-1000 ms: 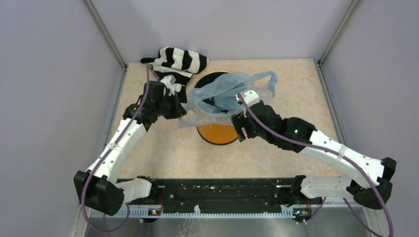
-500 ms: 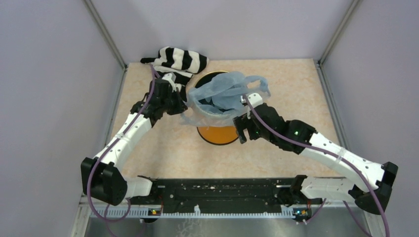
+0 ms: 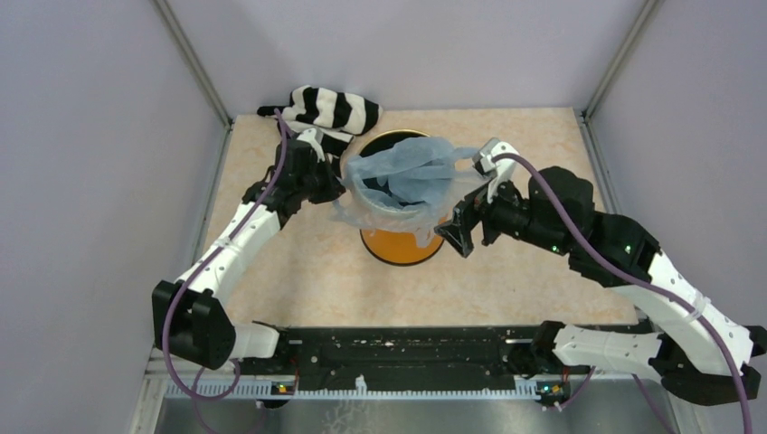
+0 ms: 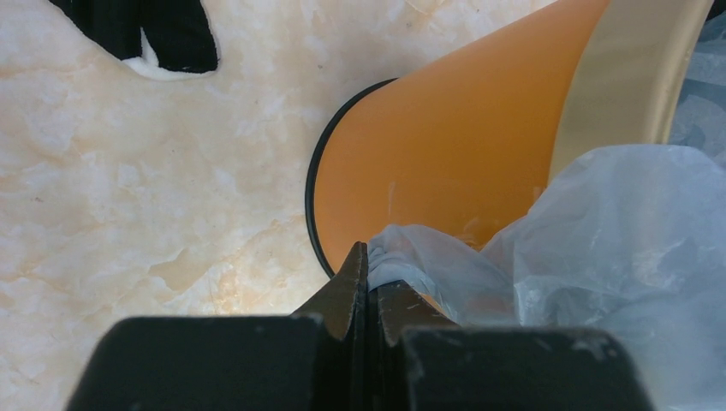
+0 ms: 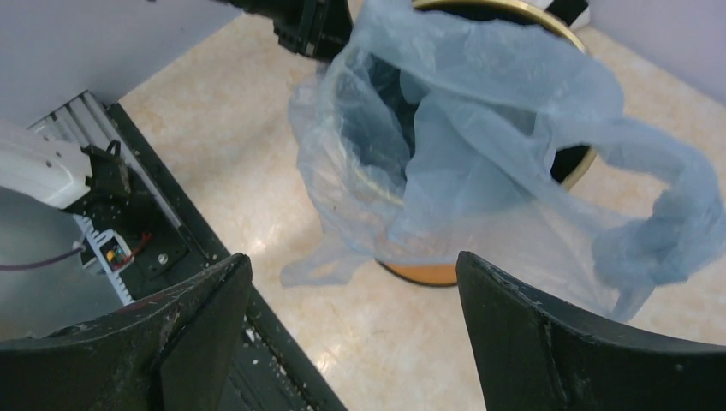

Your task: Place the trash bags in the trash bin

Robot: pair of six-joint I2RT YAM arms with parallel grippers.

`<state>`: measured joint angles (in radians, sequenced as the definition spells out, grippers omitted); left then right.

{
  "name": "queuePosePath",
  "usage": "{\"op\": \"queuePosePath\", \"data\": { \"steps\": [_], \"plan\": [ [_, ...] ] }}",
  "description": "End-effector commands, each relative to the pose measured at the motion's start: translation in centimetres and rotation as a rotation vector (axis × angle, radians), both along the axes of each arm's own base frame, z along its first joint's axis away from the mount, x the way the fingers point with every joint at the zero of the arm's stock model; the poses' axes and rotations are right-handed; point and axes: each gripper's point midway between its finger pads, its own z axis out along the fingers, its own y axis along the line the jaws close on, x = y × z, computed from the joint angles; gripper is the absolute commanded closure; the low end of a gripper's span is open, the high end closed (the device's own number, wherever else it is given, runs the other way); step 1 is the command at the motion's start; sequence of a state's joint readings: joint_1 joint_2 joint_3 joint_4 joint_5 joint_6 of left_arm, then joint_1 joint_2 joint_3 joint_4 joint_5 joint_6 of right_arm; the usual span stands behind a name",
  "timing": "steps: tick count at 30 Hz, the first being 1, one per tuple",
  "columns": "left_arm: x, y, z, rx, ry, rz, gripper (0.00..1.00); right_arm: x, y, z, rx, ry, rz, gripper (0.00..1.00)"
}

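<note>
The light-blue trash bag [image 3: 409, 179] lies spread over the mouth of the orange trash bin [image 3: 398, 247], part of it sagging inside and part hanging down the outside. My left gripper [image 3: 338, 187] sits at the bin's left side, shut on a bunched edge of the bag [image 4: 402, 257], with the bin's orange wall [image 4: 445, 145] just beyond the gripper [image 4: 368, 267]. My right gripper [image 3: 458, 231] hovers at the bin's near right, open and empty. From its gripper [image 5: 351, 265] I look down on the bag [image 5: 479, 128] and the bin's base [image 5: 421, 273].
A black-and-white striped cloth [image 3: 331, 109] lies at the back left, touching the bin's far side, and a bit of the cloth [image 4: 163, 34] shows in the left wrist view. The black base rail [image 3: 407, 349] runs along the near edge. Grey walls enclose the table on three sides.
My right gripper has opened, let go of the bag and risen. The bag's loop still stretches out past the bin's right rim. The left gripper edged closer to the bin.
</note>
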<state>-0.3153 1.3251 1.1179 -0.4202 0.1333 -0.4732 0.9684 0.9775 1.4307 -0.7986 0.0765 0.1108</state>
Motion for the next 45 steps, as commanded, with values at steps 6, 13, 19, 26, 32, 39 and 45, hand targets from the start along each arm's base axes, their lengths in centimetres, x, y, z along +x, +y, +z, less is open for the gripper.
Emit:
{"op": "queuePosePath", "data": {
  "steps": [6,13,19,26,32,39,45],
  "plan": [
    [2.1,-0.5,4.5,-0.019,-0.139,-0.003,1.00,5.6,3.5,4.7,-0.057,-0.203,-0.065,0.16],
    [2.8,-0.6,5.5,-0.013,-0.157,-0.005,1.00,10.1,4.8,3.6,-0.199,-0.307,-0.132,0.18],
    [3.4,-0.7,6.1,-0.011,-0.172,-0.005,1.00,12.9,6.2,1.3,-0.317,-0.351,-0.124,0.19],
    [3.6,-0.4,6.5,0.001,-0.192,0.009,1.00,15.4,6.6,-1.5,-0.443,-0.374,-0.170,0.22],
    [3.8,-0.4,6.8,0.004,-0.200,0.007,1.00,17.8,6.3,-2.4,-0.488,-0.390,-0.255,0.31],
    [4.0,-0.1,7.3,0.022,-0.211,0.008,1.00,19.7,6.6,-3.4,-0.537,-0.398,-0.289,0.47],
    [4.4,0.0,7.4,0.027,-0.221,0.010,1.00,20.9,6.8,-1.8,-0.490,-0.406,-0.302,0.78]
  ]
}}
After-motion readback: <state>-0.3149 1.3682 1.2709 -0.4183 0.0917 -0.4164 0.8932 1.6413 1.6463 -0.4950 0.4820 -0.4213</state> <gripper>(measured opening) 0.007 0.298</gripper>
